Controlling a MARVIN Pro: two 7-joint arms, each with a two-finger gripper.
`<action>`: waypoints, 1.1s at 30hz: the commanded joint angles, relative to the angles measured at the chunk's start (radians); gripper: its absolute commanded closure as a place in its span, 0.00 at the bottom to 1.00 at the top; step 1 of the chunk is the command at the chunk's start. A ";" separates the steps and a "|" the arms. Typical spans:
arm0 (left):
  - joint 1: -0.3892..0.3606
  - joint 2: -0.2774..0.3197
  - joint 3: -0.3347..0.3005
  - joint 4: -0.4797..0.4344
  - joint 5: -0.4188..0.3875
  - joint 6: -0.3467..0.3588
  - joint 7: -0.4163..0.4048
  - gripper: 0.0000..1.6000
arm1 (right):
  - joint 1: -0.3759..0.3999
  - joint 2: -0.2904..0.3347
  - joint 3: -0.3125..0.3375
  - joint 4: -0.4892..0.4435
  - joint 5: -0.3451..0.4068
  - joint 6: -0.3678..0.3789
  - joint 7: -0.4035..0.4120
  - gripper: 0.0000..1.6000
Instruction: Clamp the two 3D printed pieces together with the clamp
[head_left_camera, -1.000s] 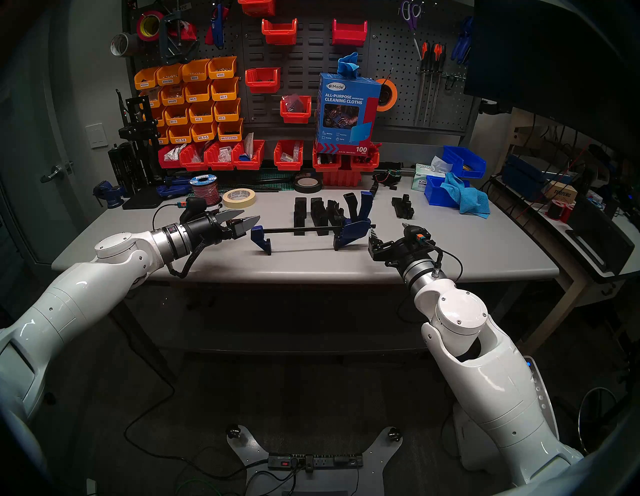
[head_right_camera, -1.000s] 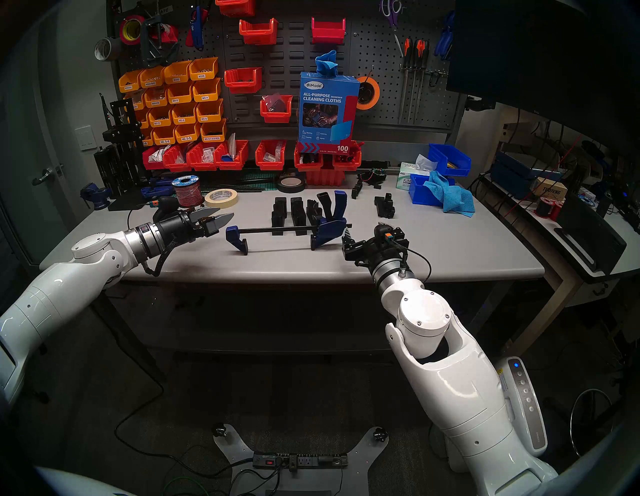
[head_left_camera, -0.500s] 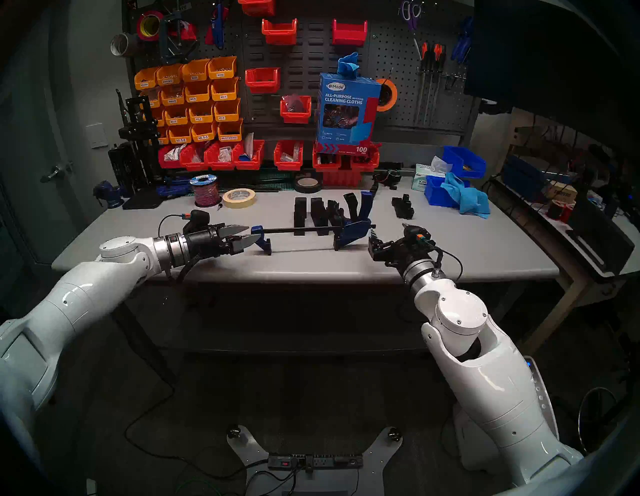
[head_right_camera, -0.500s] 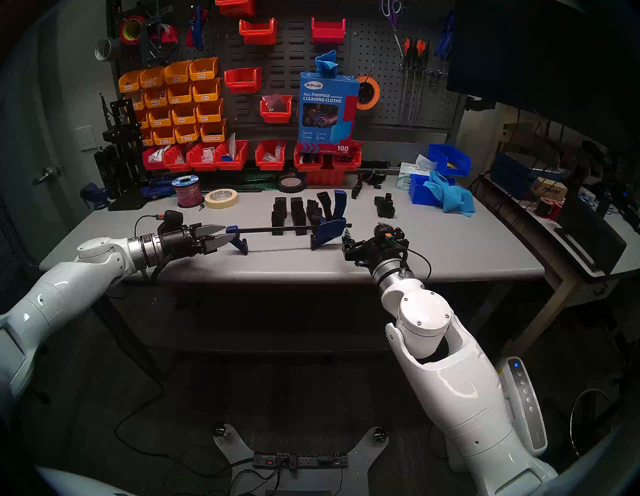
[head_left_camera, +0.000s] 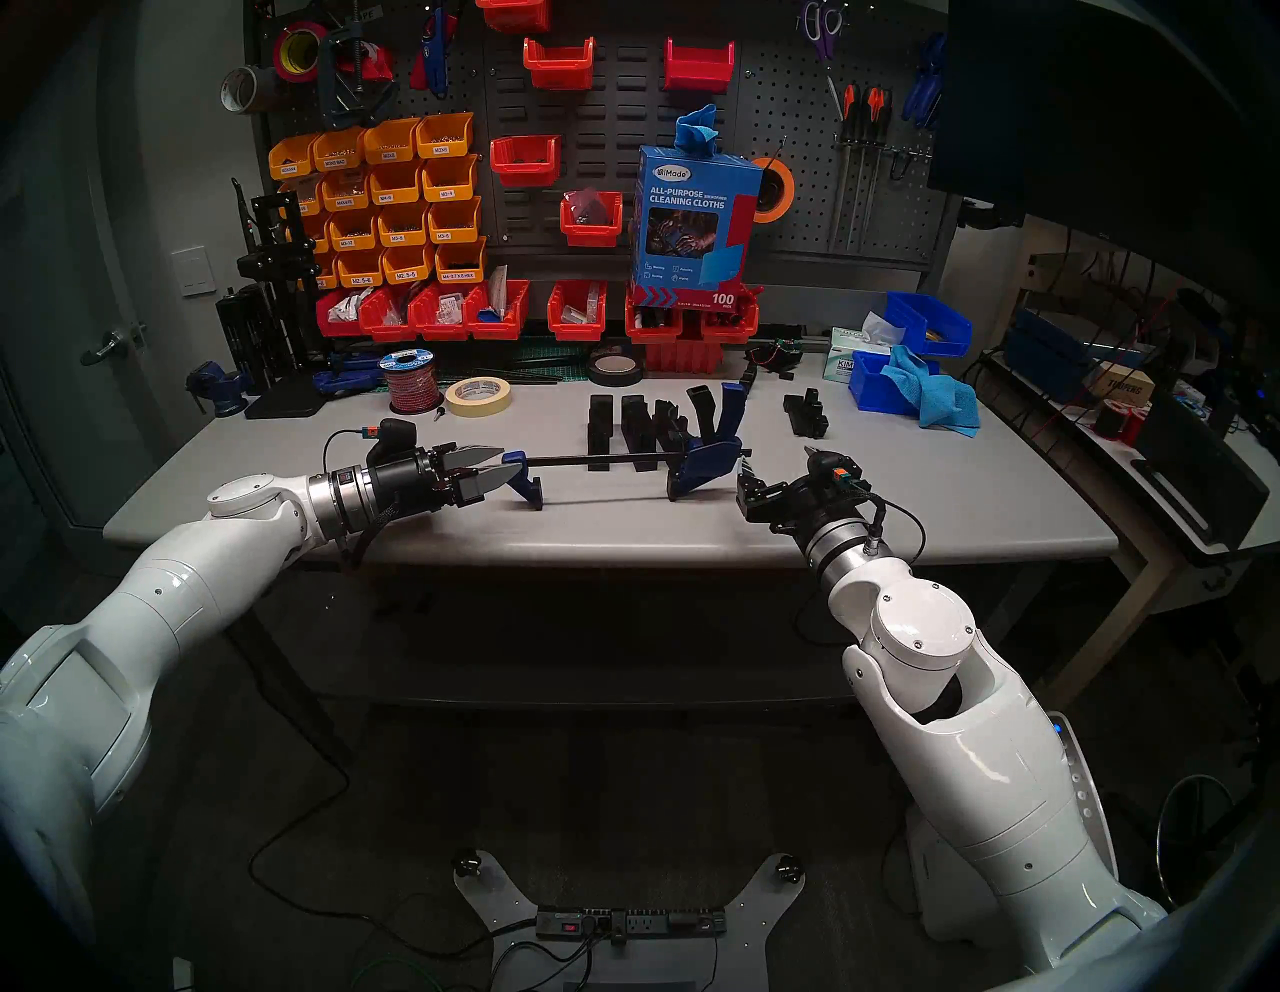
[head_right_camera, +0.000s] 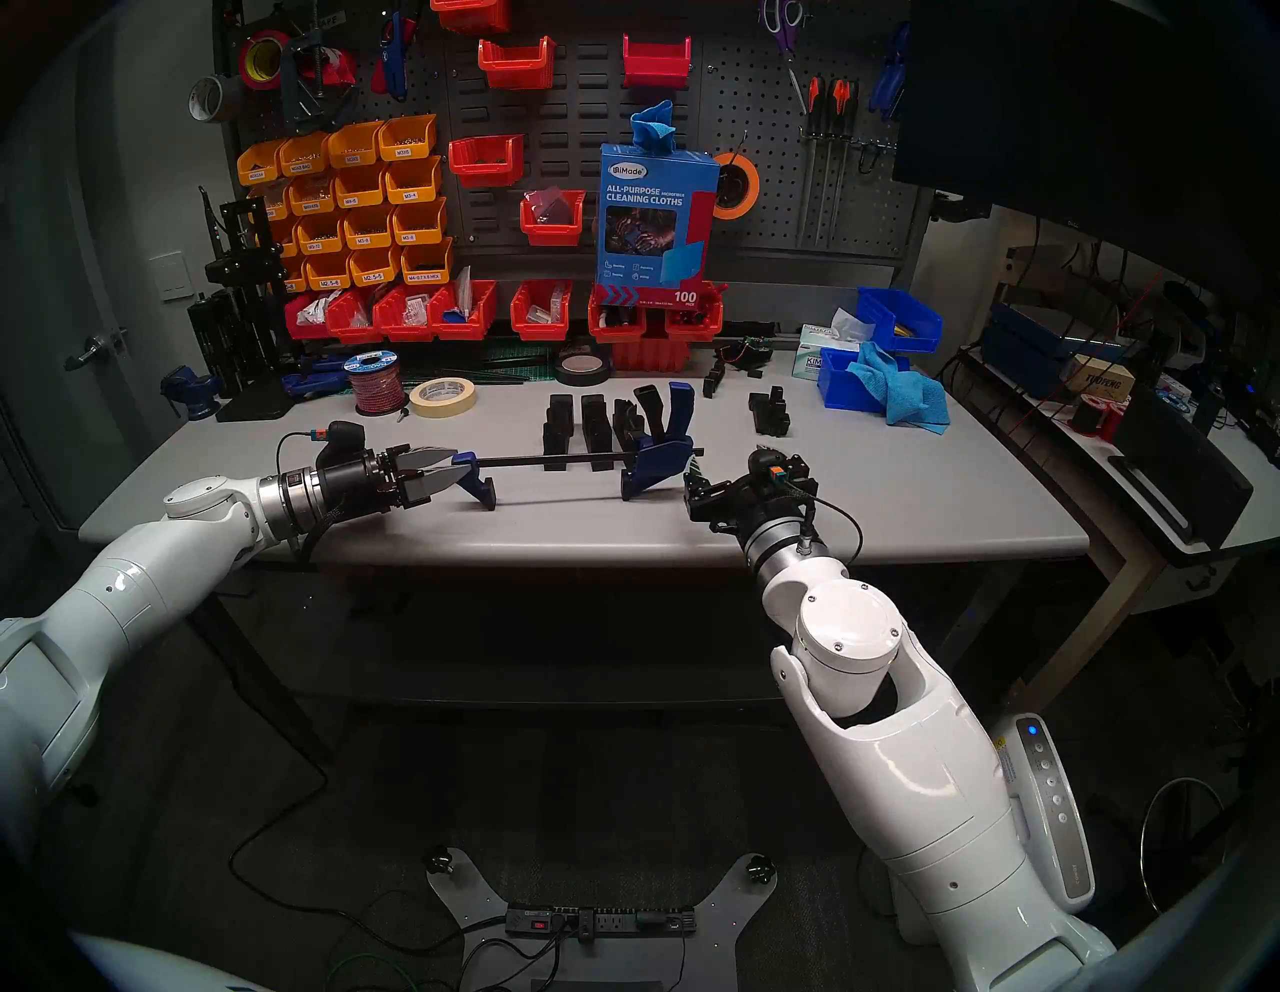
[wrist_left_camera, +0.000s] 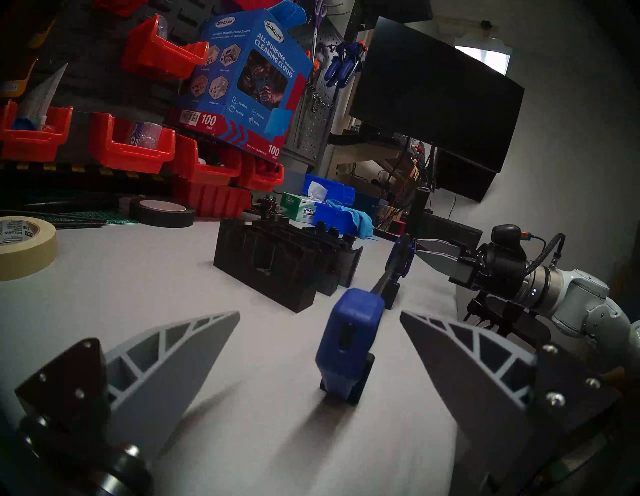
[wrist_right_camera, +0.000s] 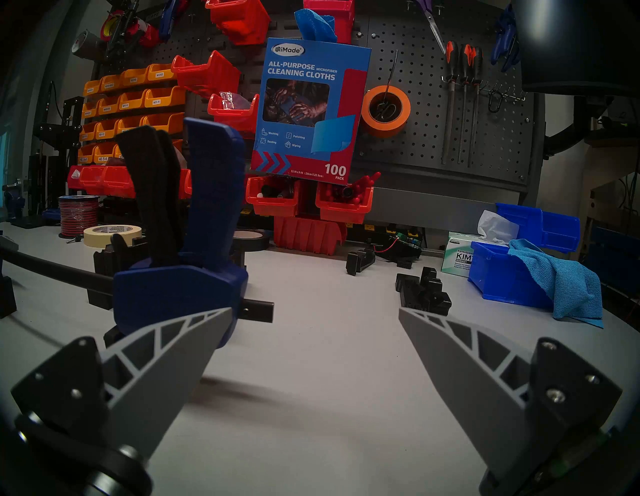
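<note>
From the head view, the left gripper (head_left_camera: 495, 466) is seen spread wide at the bar clamp's (head_left_camera: 627, 458) fixed blue end on the grey table (head_left_camera: 900, 499). Only the left wrist view shows that end (wrist_left_camera: 348, 341) untouched between the fingers. Several 3D printed pieces (head_left_camera: 616, 429) stand behind the bar. The right gripper (head_left_camera: 776, 465), also wide, is empty beside the trigger handle (wrist_right_camera: 194, 221).

Clamp (head_left_camera: 623, 461): smooth blue plastic ends, thin black bar with dull sheen; printed pieces (head_left_camera: 627, 422): matt black plastic, ribbed layers; fingers (wrist_left_camera: 180, 350): matt grey plastic, open-ribbed; counter (head_left_camera: 900, 499): smooth pale grey laminate; cloth (head_left_camera: 935, 398): blue, nubbly weave.
</note>
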 joint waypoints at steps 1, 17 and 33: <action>-0.073 -0.049 -0.001 0.072 -0.030 0.064 -0.121 0.00 | 0.003 0.000 0.001 -0.013 0.000 -0.001 0.001 0.00; -0.151 -0.145 0.028 0.244 0.042 -0.010 -0.200 0.00 | 0.003 0.000 0.001 -0.013 0.000 -0.001 0.001 0.00; -0.199 -0.197 0.036 0.366 0.054 -0.016 -0.315 0.00 | 0.002 0.000 0.001 -0.013 0.000 -0.001 0.001 0.00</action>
